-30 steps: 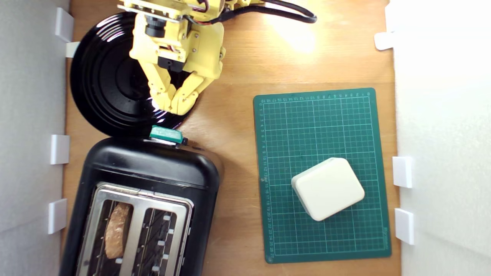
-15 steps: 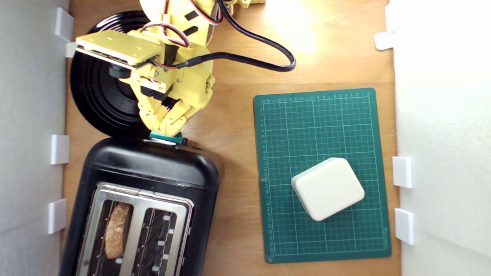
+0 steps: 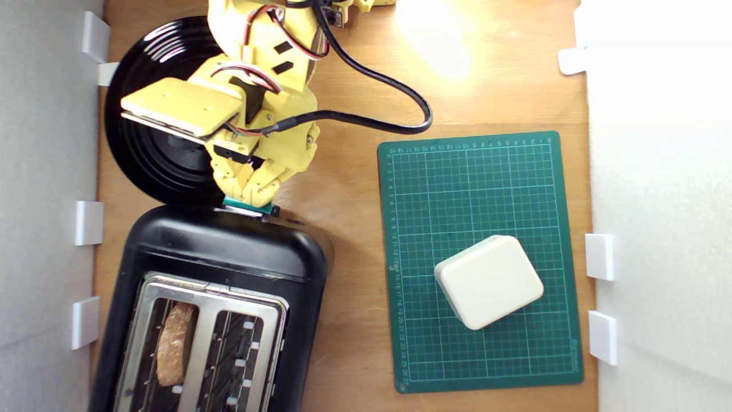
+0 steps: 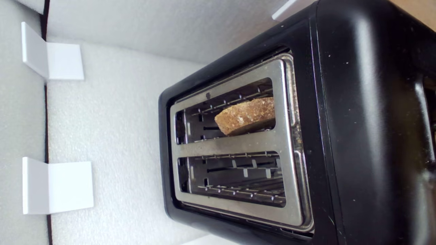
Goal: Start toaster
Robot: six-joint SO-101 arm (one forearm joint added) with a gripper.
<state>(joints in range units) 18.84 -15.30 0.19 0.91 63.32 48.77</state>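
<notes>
Gripper (image 3: 250, 196), fingers closed w/ nothing held, sits atop teal lever (image 3: 247, 205) at end of black toaster (image 3: 226, 254) by exterior view's left; bread slice (image 4: 247, 115) stands high in slot, so lever press prob. not yet done.

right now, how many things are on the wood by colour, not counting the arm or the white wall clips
black: 2, the toaster and the ribbed plate
green: 1, the cutting mat
cream: 1, the box on the mat
brown: 1, the bread slice in a slot
total: 5
</notes>
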